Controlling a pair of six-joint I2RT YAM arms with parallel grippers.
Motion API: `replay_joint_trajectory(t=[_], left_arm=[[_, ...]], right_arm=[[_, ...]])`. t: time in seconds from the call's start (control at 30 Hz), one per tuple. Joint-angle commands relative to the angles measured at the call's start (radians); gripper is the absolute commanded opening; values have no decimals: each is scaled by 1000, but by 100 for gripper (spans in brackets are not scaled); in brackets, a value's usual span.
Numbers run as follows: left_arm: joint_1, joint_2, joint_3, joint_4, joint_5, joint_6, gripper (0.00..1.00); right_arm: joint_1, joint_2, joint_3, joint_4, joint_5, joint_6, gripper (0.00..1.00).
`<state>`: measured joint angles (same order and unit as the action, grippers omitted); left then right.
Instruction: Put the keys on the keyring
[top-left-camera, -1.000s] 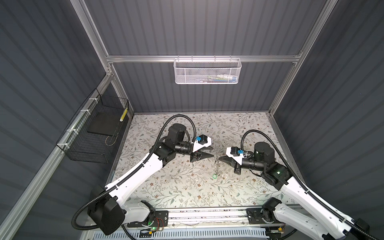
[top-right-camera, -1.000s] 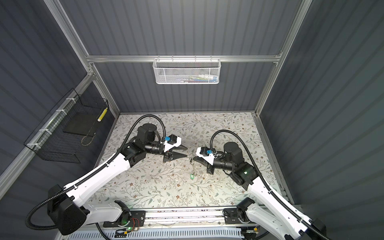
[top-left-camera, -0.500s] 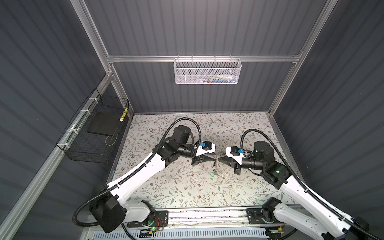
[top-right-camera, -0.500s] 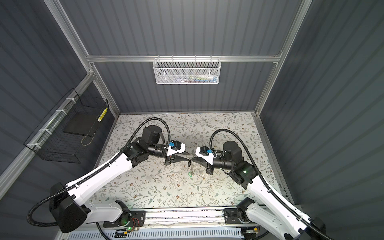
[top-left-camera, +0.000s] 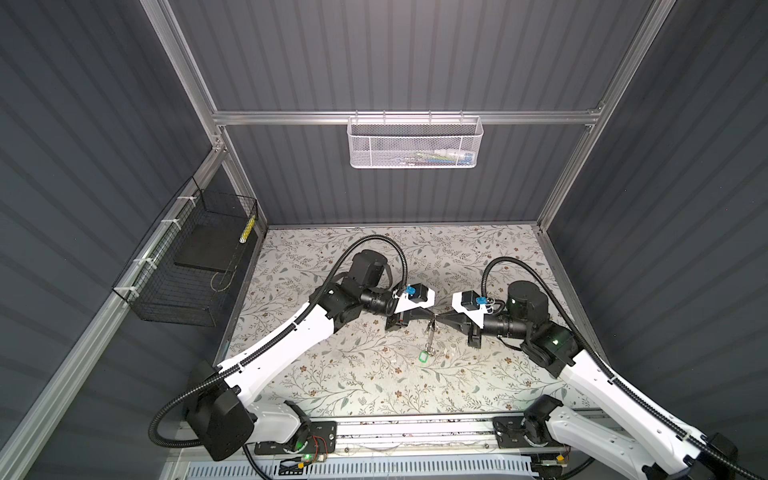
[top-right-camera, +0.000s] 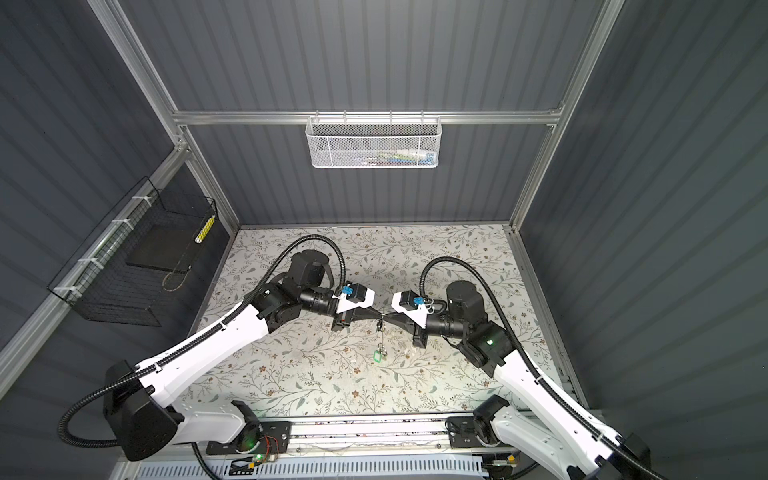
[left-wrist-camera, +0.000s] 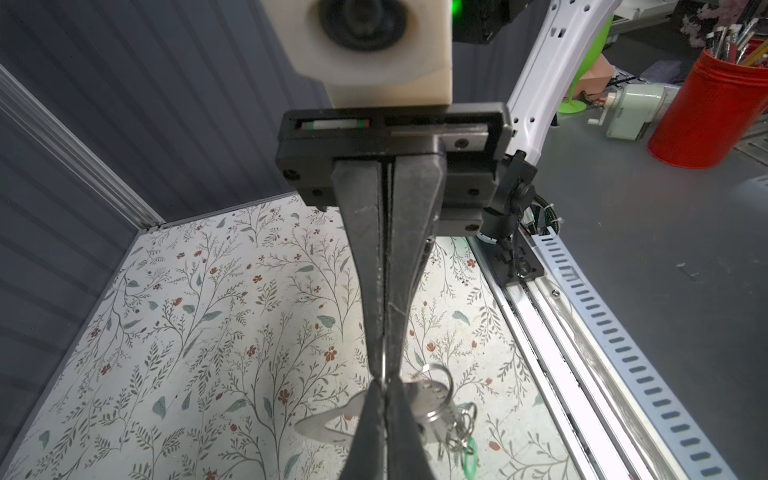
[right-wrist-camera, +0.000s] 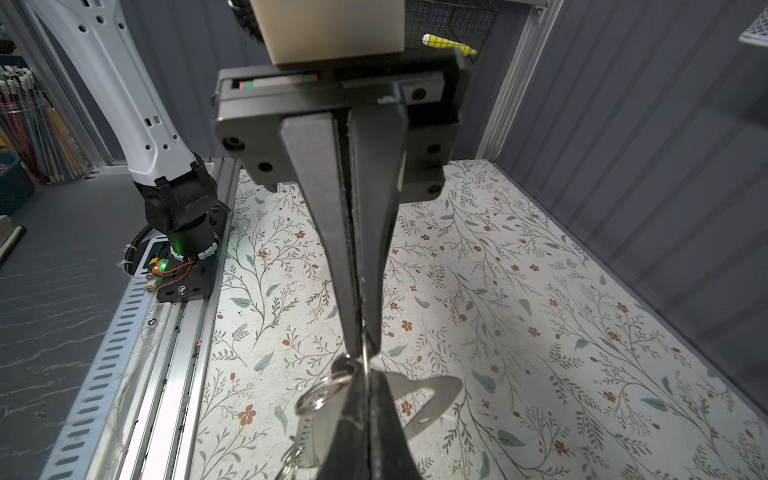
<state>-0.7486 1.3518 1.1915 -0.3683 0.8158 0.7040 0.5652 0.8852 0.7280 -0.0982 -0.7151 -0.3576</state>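
Observation:
Both grippers meet tip to tip above the middle of the floral mat (top-left-camera: 374, 374). My left gripper (top-left-camera: 429, 321) and my right gripper (top-left-camera: 437, 321) are each shut on the keyring (left-wrist-camera: 387, 359), whose thin wire ring shows edge-on between the fingers. Silver keys (left-wrist-camera: 328, 424) and smaller rings (right-wrist-camera: 328, 390) dangle under the jaws. In both top views the green tag (top-left-camera: 424, 356) hangs lowest, well above the mat. In the right wrist view a flat key (right-wrist-camera: 419, 399) with a cut-out head shows behind my jaws. The exact pinch points are hidden by the fingers.
A white mesh basket (top-left-camera: 415, 143) hangs on the back wall and a black wire basket (top-left-camera: 195, 266) on the left wall. The metal rail (top-left-camera: 415, 432) with both arm bases runs along the mat's front edge. Grey walls enclose three sides.
My left gripper has moved right to the right gripper's tips and shut on the keyring there. The right arm has held still, shut, with the keys hanging.

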Motion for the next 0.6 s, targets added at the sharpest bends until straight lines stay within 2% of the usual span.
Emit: replay_joint_trajectory(t=[0.0, 0.17, 0.27, 0.4, 0.57], left_arm=[[-9, 12, 47, -40, 23, 30, 0], [-14, 37, 120, -151, -16, 43, 0], [-25, 68, 193, -270, -92, 76, 0], [-39, 110, 305, -405, -177, 104, 0], [-71, 156, 395, -496, -257, 107, 0]], right_arm=[[2, 0, 30, 14, 9, 20, 1], [2, -37, 24, -46, 177, 9, 25], [2, -75, 19, -101, 250, -15, 35], [2, -111, 27, -143, 259, -23, 37], [6, -110, 30, -106, 204, 3, 35]])
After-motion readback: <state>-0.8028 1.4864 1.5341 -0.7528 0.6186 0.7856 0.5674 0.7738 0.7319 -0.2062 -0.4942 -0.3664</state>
